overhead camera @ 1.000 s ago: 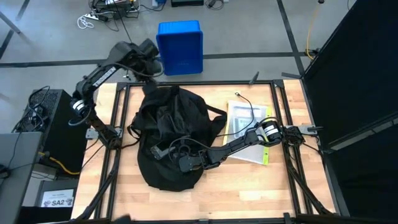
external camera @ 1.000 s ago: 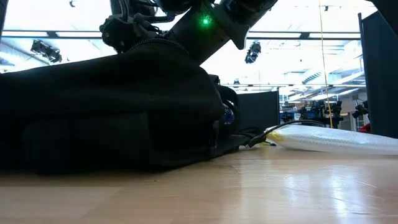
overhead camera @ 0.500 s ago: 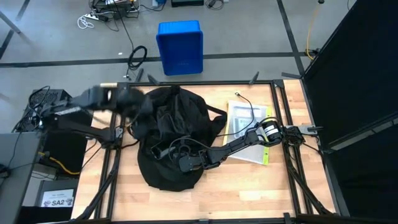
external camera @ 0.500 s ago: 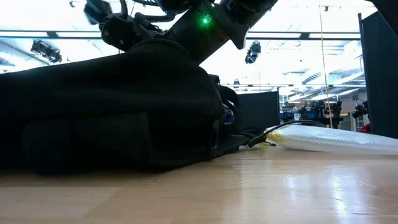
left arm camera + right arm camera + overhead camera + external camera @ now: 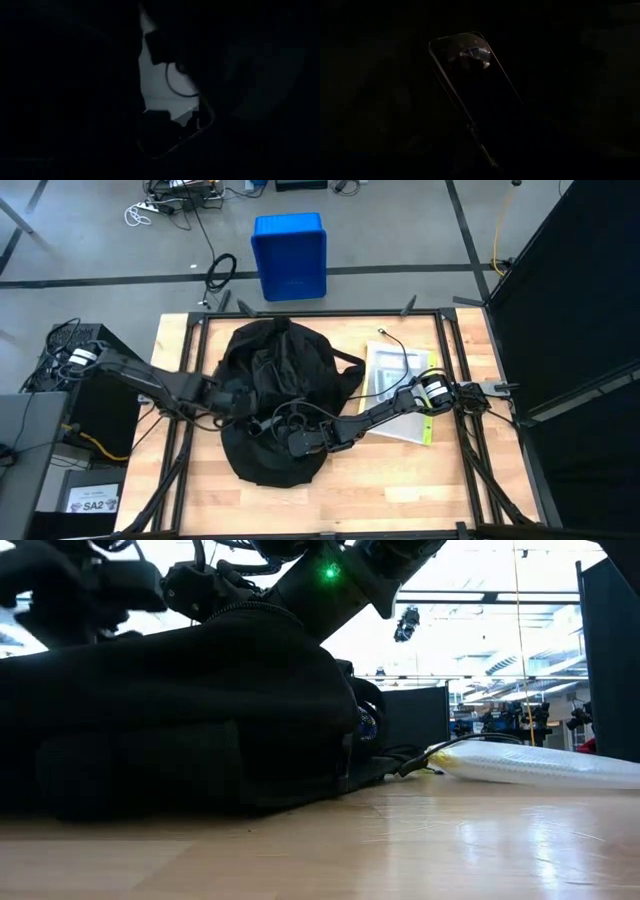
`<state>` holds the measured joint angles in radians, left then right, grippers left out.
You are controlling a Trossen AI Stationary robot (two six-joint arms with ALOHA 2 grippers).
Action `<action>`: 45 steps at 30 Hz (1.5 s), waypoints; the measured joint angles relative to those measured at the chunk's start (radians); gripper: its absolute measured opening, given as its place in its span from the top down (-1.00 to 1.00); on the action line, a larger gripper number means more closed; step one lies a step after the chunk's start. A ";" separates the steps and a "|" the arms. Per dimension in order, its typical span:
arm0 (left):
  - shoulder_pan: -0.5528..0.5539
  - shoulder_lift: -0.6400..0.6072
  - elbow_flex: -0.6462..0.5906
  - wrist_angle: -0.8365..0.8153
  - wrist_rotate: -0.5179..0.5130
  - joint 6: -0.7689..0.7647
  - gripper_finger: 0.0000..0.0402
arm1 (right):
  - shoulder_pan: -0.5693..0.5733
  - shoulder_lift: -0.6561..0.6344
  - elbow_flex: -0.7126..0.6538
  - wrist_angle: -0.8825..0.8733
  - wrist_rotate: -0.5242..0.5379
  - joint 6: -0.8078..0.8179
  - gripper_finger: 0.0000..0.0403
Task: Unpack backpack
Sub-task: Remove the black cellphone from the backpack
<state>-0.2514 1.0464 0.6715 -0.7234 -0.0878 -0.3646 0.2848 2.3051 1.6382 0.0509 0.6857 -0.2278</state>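
Wooden table [image 5: 400, 480], backpack [image 5: 275, 395] between both end effectors

Left pincer [image 5: 235, 399] swung from behind table down to backpack [image 5: 275, 395] left side.

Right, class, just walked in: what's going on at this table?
A two-armed robot is unpacking a black backpack lying on the wooden table. The right gripper reaches into the bag's near end, where its wrist camera shows a flat dark phone-like object in the dark interior. The left gripper is at the bag's left side. A flat clear packet already lies on the table beside the backpack.
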 joint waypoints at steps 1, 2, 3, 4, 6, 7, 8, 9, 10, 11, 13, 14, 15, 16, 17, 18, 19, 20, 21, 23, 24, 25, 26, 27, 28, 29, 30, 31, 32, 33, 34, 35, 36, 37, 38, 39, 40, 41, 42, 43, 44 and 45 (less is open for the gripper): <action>0.004 0.001 -0.009 -0.002 -0.015 -0.001 -0.25 | 0.000 0.000 0.000 0.000 0.000 0.000 -0.22; 0.010 0.001 -0.015 -0.007 -0.041 -0.002 -0.25 | 0.001 0.000 0.000 0.000 0.000 0.000 -0.22; 0.018 0.000 -0.020 -0.011 -0.068 -0.002 -0.24 | 0.001 0.000 0.000 0.000 0.000 0.000 -0.21; 0.027 -0.001 -0.023 -0.023 -0.090 -0.002 -0.23 | 0.002 0.000 0.000 0.000 -0.001 0.000 -0.20; 0.049 0.000 -0.024 -0.055 -0.117 -0.003 -0.21 | 0.002 0.000 0.000 0.000 -0.009 0.000 -0.19; 0.062 0.000 -0.024 -0.062 -0.126 -0.004 -0.20 | 0.002 0.000 0.000 0.000 -0.016 0.000 -0.18; 0.075 0.000 -0.024 -0.063 -0.128 -0.004 -0.19 | 0.002 0.000 0.000 0.000 -0.023 0.000 -0.18; 0.089 0.000 -0.024 -0.065 -0.129 -0.004 -0.18 | 0.002 0.000 0.000 0.000 -0.026 0.000 -0.18; 0.104 0.000 -0.024 -0.067 -0.133 -0.006 -0.16 | 0.002 0.000 0.000 0.000 -0.027 0.000 -0.18; 0.118 0.001 -0.024 -0.066 -0.138 -0.007 -0.14 | 0.002 0.000 0.000 -0.001 -0.027 0.000 -0.19; 0.145 0.001 -0.024 -0.067 -0.139 -0.007 -0.10 | 0.002 0.000 0.000 0.000 -0.027 0.000 -0.21; 0.157 0.001 -0.024 -0.071 -0.139 -0.007 -0.08 | 0.002 0.000 0.000 -0.001 -0.030 0.000 -0.22; 0.168 0.003 -0.024 -0.076 -0.139 -0.007 -0.06 | 0.002 0.000 0.000 -0.001 -0.036 0.000 -0.23; 0.177 0.009 -0.024 -0.082 -0.141 -0.007 -0.04 | 0.002 0.000 0.000 -0.001 -0.044 -0.001 -0.24; 0.186 0.016 -0.024 -0.089 -0.146 -0.007 -0.02 | 0.002 0.000 0.000 -0.001 -0.052 -0.001 -0.25; 0.194 0.027 -0.024 -0.093 -0.149 -0.008 0.00 | 0.002 0.000 0.000 0.000 -0.057 -0.001 -0.26; 0.199 0.039 -0.024 -0.093 -0.151 -0.008 0.02 | 0.002 0.000 0.000 0.000 -0.058 -0.001 -0.27; 0.202 0.056 -0.024 -0.091 -0.151 -0.008 0.04 | 0.002 0.000 0.000 0.000 -0.058 -0.001 -0.28; 0.205 0.075 -0.024 -0.090 -0.151 -0.008 0.06 | 0.002 0.000 0.000 0.000 -0.058 -0.001 -0.28; 0.207 0.119 -0.024 -0.083 -0.151 -0.008 0.09 | 0.002 0.000 0.000 -0.001 -0.059 -0.001 -0.29; 0.207 0.142 -0.024 -0.076 -0.151 -0.008 0.10 | 0.002 0.000 0.000 -0.001 -0.060 -0.001 -0.29; 0.207 0.167 -0.024 -0.067 -0.148 -0.008 0.11 | 0.002 0.000 0.000 -0.001 -0.061 -0.001 -0.30; 0.207 0.192 -0.024 -0.054 -0.134 -0.009 0.12 | 0.002 0.000 0.000 -0.001 -0.061 -0.001 -0.30; 0.207 0.215 -0.024 -0.038 -0.115 -0.008 0.12 | 0.002 0.000 0.000 -0.001 -0.063 -0.001 -0.29; 0.207 0.234 -0.024 -0.017 -0.089 -0.005 0.13 | 0.002 0.000 0.000 -0.005 -0.071 -0.002 -0.29; 0.208 0.251 -0.023 0.008 -0.061 0.003 0.13 | 0.002 -0.001 0.000 -0.010 -0.081 -0.002 -0.28; 0.208 0.265 -0.023 0.042 -0.034 0.013 0.13 | 0.002 -0.001 0.000 -0.020 -0.086 -0.002 -0.27; 0.205 0.275 -0.023 0.080 -0.008 0.017 0.13 | 0.002 -0.001 0.000 -0.035 -0.087 -0.005 -0.27; 0.203 0.281 -0.021 0.116 0.016 0.020 0.13 | 0.002 -0.001 0.000 -0.055 -0.088 -0.008 -0.27; 0.201 0.282 -0.021 0.147 0.033 0.022 0.13 | 0.002 -0.001 0.000 -0.079 -0.088 -0.008 -0.26; 0.199 0.283 -0.021 0.168 0.041 0.024 0.13 | 0.002 -0.001 0.000 -0.103 -0.089 -0.004 -0.26; 0.199 0.283 -0.022 0.183 0.045 0.027 0.13 | 0.002 -0.001 0.000 -0.125 -0.090 0.005 -0.26; 0.199 0.283 -0.023 0.194 0.050 0.034 0.13 | 0.001 -0.001 0.000 -0.148 -0.090 0.013 -0.27; 0.199 0.283 -0.023 0.203 0.053 0.037 0.13 | 0.001 -0.002 0.000 -0.169 -0.090 0.023 -0.28; 0.199 0.284 -0.023 0.210 0.056 0.037 0.13 | 0.000 -0.002 0.000 -0.187 -0.089 0.030 -0.28; 0.199 0.284 -0.023 0.215 0.056 0.038 0.13 | 0.000 -0.002 0.000 -0.203 -0.085 0.037 -0.29; 0.199 0.284 -0.023 0.218 0.057 0.039 0.13 | 0.000 -0.002 0.000 -0.215 -0.079 0.045 -0.30; 0.199 0.284 -0.024 0.221 0.058 0.039 0.13 | 0.000 -0.003 0.000 -0.226 -0.075 0.050 -0.30; 0.199 0.284 -0.024 0.225 0.059 0.039 0.13 | 0.000 -0.003 0.000 -0.235 -0.069 0.051 -0.30; 0.199 0.284 -0.024 0.228 0.062 0.039 0.13 | 0.000 -0.003 0.000 -0.240 -0.062 0.051 -0.31; 0.199 0.284 -0.024 0.232 0.065 0.039 0.13 | -0.002 -0.003 0.000 -0.240 -0.060 0.050 -0.30; 0.199 0.284 -0.025 0.237 0.068 0.039 0.13 | -0.004 -0.003 0.000 -0.240 -0.060 0.051 -0.29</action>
<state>-0.0521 1.3308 0.6467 -0.4862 -0.0200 -0.3257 0.2804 2.3016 1.6382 -0.1890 0.6258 -0.1767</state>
